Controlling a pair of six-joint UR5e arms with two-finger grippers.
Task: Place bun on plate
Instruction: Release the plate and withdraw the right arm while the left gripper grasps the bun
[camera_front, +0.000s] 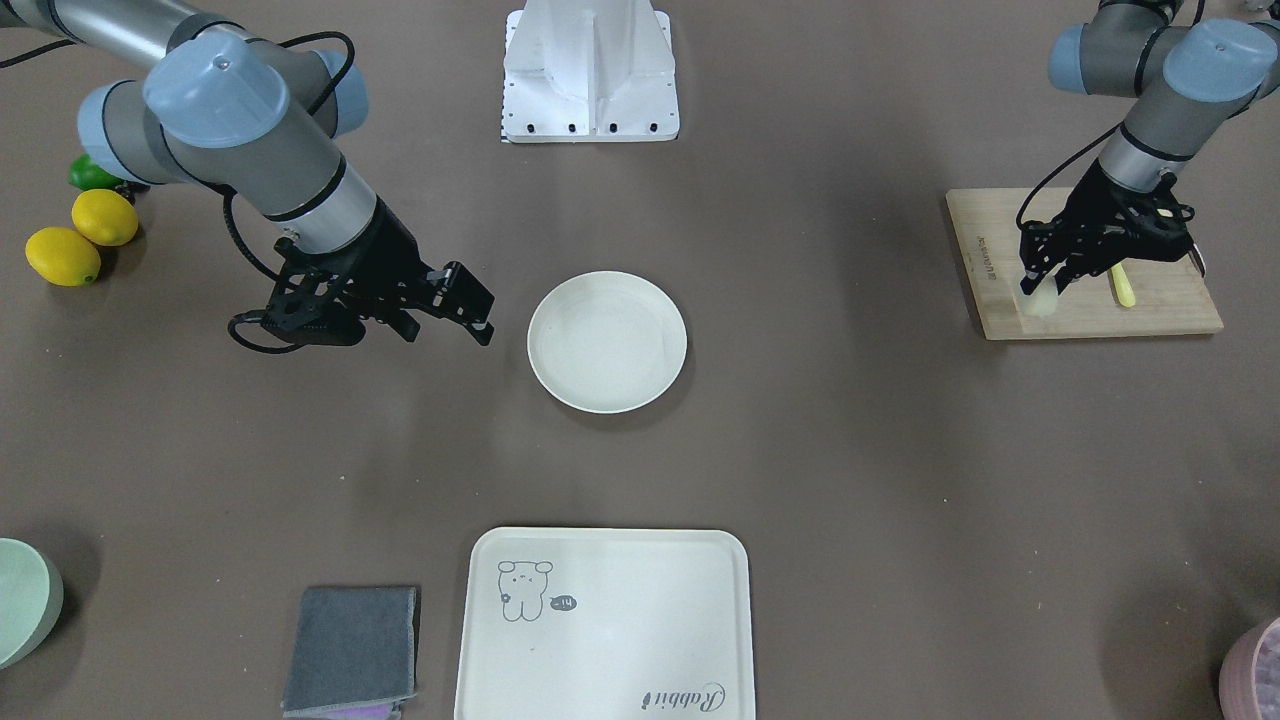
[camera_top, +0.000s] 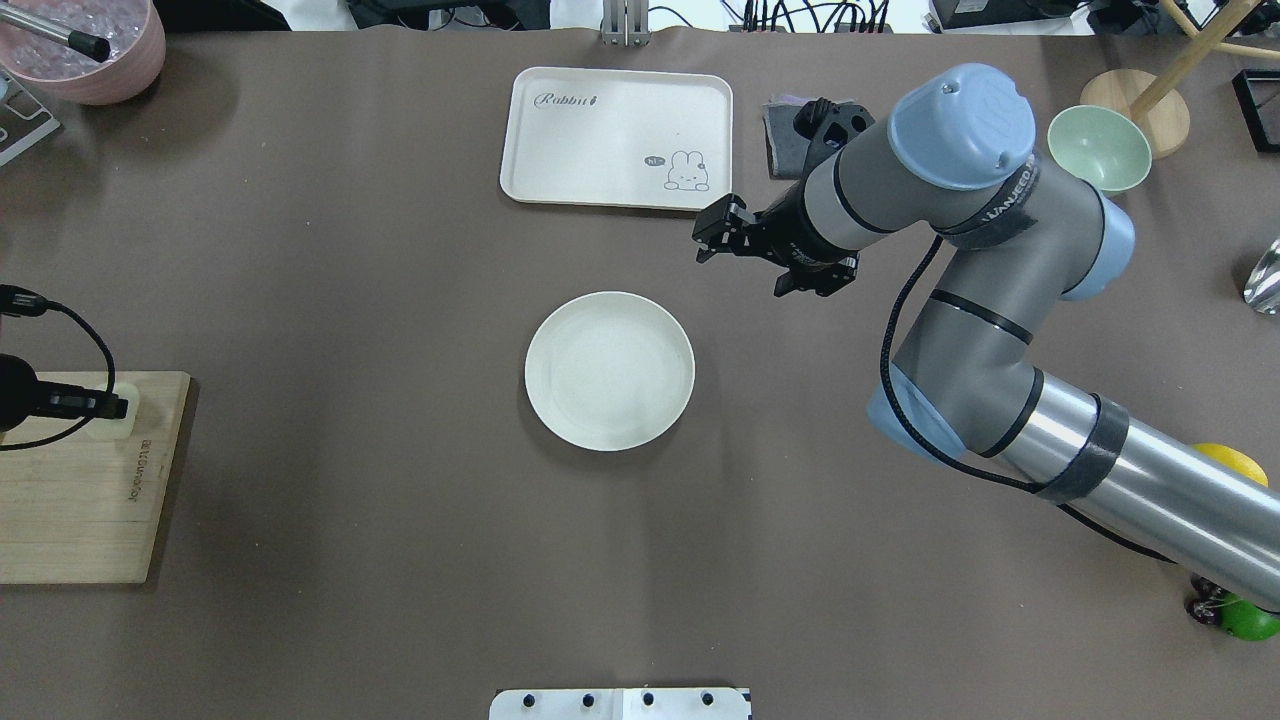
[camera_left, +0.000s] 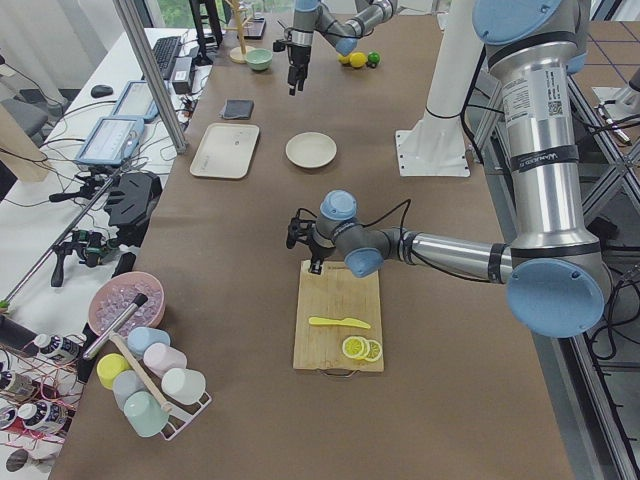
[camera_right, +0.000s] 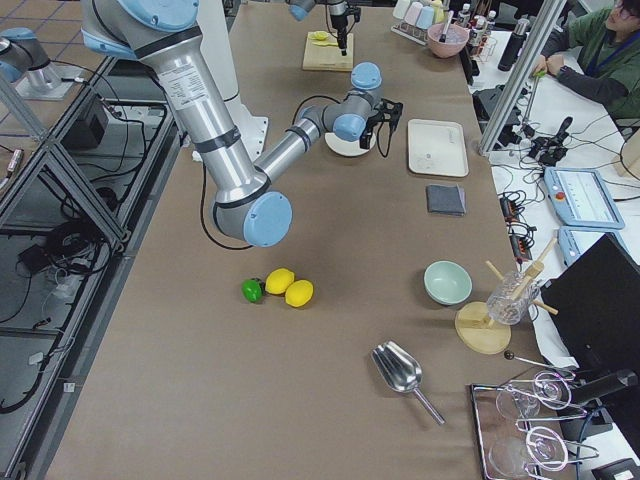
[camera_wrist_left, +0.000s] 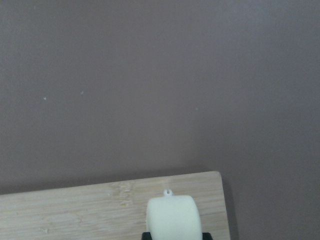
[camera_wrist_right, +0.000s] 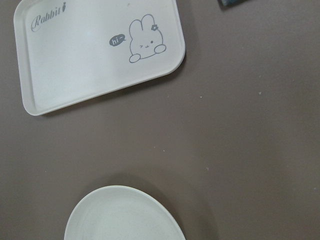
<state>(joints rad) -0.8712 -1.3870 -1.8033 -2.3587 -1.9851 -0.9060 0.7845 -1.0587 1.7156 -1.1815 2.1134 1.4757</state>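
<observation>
The bun, a pale cream rounded block, sits at a corner of the wooden cutting board. My left gripper is shut on it, fingers pressed against both its sides; in the overhead view the bun shows at the gripper's tip. The round cream plate lies bare at the table's middle, far from the bun. My right gripper hovers open beside the plate, on its far side from the board, holding nothing. The right wrist view shows the plate's rim below.
A yellow knife and lemon slices lie on the board. The rabbit tray and a grey cloth are across the table. A green bowl, whole lemons and a pink bowl sit at the edges.
</observation>
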